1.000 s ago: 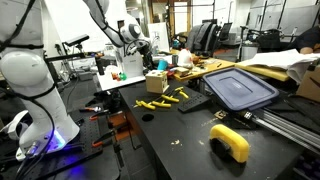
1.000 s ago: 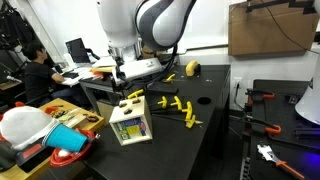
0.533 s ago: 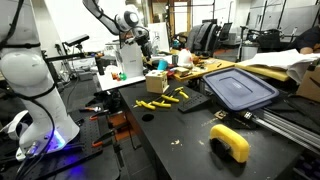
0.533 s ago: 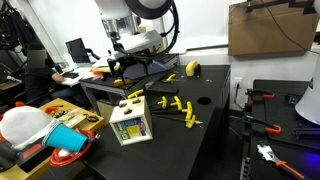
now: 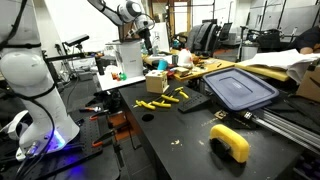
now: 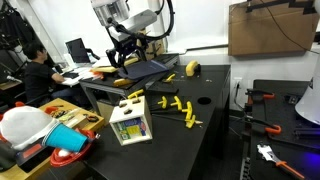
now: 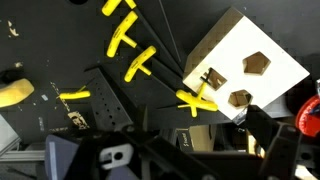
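My gripper [image 5: 146, 37] hangs open and empty high above the black table, seen in both exterior views [image 6: 128, 52]. Below it stands a wooden box [image 5: 156, 82] with shaped holes in its top, also seen as the box [image 6: 130, 122] near the table's front corner. In the wrist view the box [image 7: 245, 62] lies at the right, with one dark finger [image 7: 276, 140] in front of it. Several yellow pieces [image 7: 130, 45] lie on the table beside it, and one yellow cross-shaped piece [image 7: 198, 100] rests against the box's edge. The yellow pieces [image 5: 165, 98] show in both exterior views [image 6: 181, 108].
A blue-grey lid [image 5: 240, 88] and a yellow tool [image 5: 231, 142] lie on the table. A black flat slab [image 7: 105, 100] lies near the pieces. Red and blue cups [image 6: 66, 145] sit at one corner. A person [image 6: 38, 72] sits at a desk behind.
The arm has lifted and swung, carrying the open gripper from low over the box to well above the table. Nothing on the table moved.
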